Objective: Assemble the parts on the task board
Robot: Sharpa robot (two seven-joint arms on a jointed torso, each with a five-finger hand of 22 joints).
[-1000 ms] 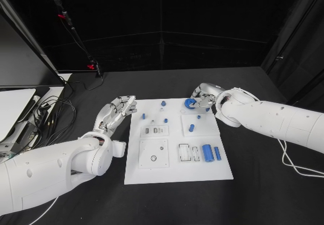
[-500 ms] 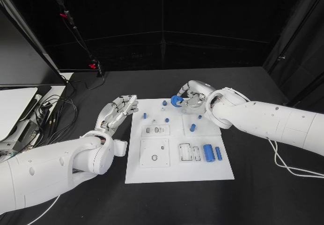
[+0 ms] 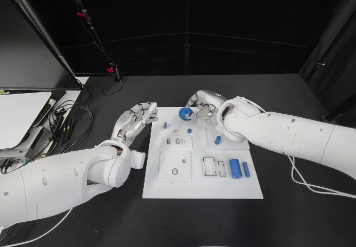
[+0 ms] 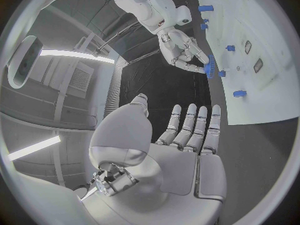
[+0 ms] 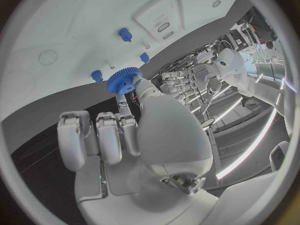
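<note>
The white task board (image 3: 200, 188) lies in the middle of the black table. My right hand (image 3: 200, 106) hovers over the board's far edge and pinches a blue gear (image 3: 185, 114) between thumb and finger; the gear (image 5: 124, 80) shows plainly in the right wrist view, and the gear (image 4: 210, 65) also appears in the left wrist view. My left hand (image 3: 139, 118) is beside the board's far left corner, fingers straight and holding nothing. Small blue pegs (image 3: 164, 124) stand near the far edge. Two blue cylinders (image 3: 235, 168) lie on the board's right side.
Cables and a white unit (image 3: 26, 110) lie at the table's left. A stand with a red clip (image 3: 111, 69) rises at the back left. The board has small plates with slots (image 3: 176, 141) and a round hole (image 3: 175, 172).
My right hand has carried the blue gear leftward along the board's far edge. The left hand has stayed where it was. The camera has shifted a little.
</note>
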